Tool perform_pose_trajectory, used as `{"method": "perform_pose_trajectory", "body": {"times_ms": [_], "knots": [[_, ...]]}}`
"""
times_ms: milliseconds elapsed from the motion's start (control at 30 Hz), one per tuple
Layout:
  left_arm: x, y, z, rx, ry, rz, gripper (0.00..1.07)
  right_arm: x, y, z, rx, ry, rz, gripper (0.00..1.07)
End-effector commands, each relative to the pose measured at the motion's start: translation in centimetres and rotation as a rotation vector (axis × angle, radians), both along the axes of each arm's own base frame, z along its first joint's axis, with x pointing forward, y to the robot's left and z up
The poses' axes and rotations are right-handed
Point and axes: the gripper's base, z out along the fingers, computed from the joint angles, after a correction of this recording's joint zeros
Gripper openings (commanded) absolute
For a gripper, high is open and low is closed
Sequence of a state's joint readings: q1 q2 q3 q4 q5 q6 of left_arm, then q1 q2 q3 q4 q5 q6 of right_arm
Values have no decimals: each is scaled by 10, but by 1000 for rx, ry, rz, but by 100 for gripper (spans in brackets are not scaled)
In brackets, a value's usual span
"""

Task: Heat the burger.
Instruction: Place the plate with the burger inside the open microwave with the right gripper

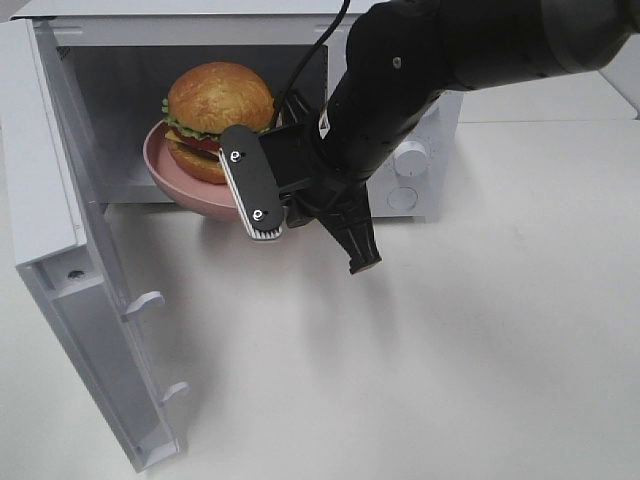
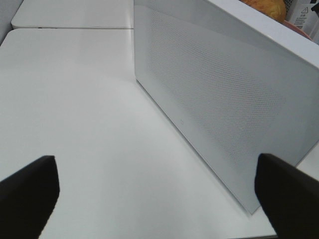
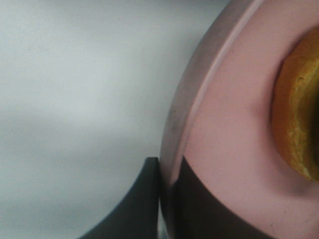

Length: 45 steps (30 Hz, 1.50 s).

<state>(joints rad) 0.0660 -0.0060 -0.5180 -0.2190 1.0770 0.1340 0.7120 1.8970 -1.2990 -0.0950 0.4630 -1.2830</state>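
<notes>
While the pink plate [image 1: 165, 170] straddles the microwave [image 1: 430, 150] cavity's front edge, loading is unfinished.
Right gripper [image 3: 167, 199] clenched on plate rim; burger [image 1: 218, 110] sits mid-plate, just inside the opening. Left gripper [image 2: 154, 199] released, idle over the bench [image 2: 75, 99]. Suggest: keep plate level so the burger does not slide, push deep toward the back wall, release only once the rim clears the door [image 1: 80, 300] swing.

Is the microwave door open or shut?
Open. The door stands swung wide, and the burger on its pink plate shows at the opening.
</notes>
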Motion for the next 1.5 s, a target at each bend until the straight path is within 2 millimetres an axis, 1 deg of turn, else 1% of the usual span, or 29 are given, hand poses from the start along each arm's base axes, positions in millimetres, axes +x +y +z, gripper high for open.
{"method": "perform_pose_trajectory", "body": {"times_ms": [33,367,433,633,700,833,967,1400,1500], "knots": [[-2,0,0,-6,-22,0,100,12,5,9,58,-68,-21,0],[-2,0,0,-6,-22,0,100,25,16,2,63,-63,-34,0],[-2,0,0,-6,-22,0,100,32,22,0,79,-62,-58,0],[-2,0,0,-6,-22,0,100,40,28,-3,65,-53,-61,0],[-2,0,0,-6,-22,0,100,47,33,-6,72,-45,-84,0],[-2,0,0,-6,-22,0,100,51,37,-7,83,-49,-100,0],[-2,0,0,-6,-22,0,100,61,42,-6,75,-54,-137,0],[-2,0,0,-6,-22,0,100,80,54,-15,34,-74,-132,0],[-2,0,0,-6,-22,0,100,84,56,-15,34,-81,-133,0]]}}
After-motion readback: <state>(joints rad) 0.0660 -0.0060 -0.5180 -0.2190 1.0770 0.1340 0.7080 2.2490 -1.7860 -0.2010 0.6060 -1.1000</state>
